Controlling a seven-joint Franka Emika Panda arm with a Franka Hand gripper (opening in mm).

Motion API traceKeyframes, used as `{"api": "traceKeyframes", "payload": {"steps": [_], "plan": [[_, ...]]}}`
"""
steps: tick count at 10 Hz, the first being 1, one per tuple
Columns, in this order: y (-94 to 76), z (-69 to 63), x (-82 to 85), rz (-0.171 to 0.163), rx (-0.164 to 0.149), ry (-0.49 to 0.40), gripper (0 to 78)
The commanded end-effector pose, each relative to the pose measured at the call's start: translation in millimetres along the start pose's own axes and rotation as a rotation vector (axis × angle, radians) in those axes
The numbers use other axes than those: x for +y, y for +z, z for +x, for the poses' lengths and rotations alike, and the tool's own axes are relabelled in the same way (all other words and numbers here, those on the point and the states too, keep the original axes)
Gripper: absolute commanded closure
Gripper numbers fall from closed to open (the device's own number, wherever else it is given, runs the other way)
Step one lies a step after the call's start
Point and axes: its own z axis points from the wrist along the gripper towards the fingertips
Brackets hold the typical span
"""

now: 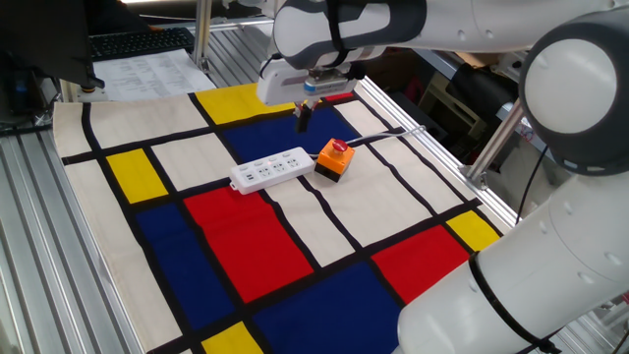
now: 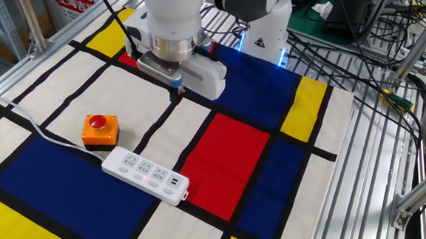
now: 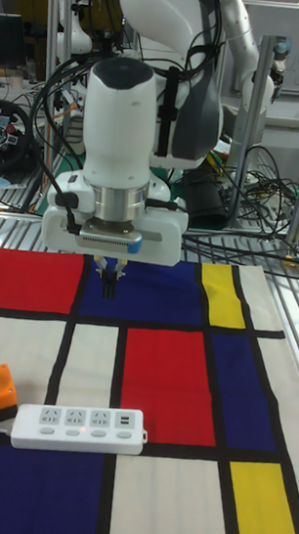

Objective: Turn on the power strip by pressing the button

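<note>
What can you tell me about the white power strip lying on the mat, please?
The power strip is a long, flat white bar that looks like plastic, lying flat on the coloured mat. Its top carries a row of sockets, with smaller ports near one end. A thin white cord leaves the other end, beside the orange box with a red button, which sits close against it. The gripper hangs above the mat, apart from the strip.
</note>
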Motion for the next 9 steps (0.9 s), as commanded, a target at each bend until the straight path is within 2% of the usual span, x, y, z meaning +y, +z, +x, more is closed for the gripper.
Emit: {"api": "traceKeyframes", "payload": {"steps": [1, 9], "plan": [[-2.2, -1.0, -1.0, -0.002, -0.001, -0.002, 77.6], [-2.2, -1.0, -1.0, 0.002, -0.001, -0.013, 77.6]]}}
